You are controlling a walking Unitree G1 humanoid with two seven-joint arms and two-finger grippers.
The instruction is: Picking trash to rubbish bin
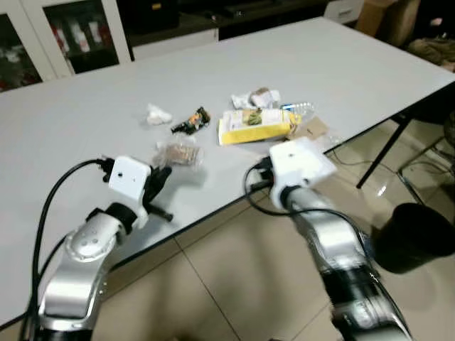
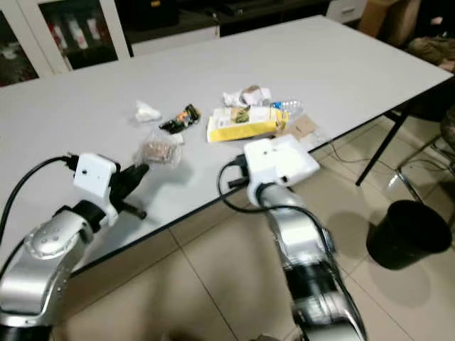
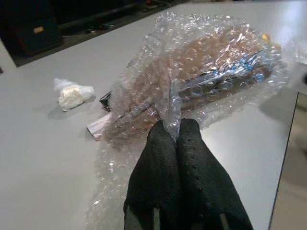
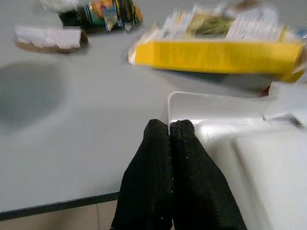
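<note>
The left pincer (image 3: 173, 132) pinches the bubble wrap (image 3: 201, 72) near the worktop's (image 1: 85, 135) front edge. The right pincer (image 4: 169, 128), fingers pressed together, grips a white plastic tray (image 4: 225, 124) beside the yellow box (image 4: 216, 55).

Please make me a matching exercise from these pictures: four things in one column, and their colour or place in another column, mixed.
Things:
1. box
2. rubbish bin
3. crumpled tissue
4. bubble wrap

Descriptions:
A. black, on the floor beside the table
B. pinched by the left gripper
C. yellow, lying flat on the table
D. white, on the table

Pairs: 1-C, 2-A, 3-D, 4-B
</note>
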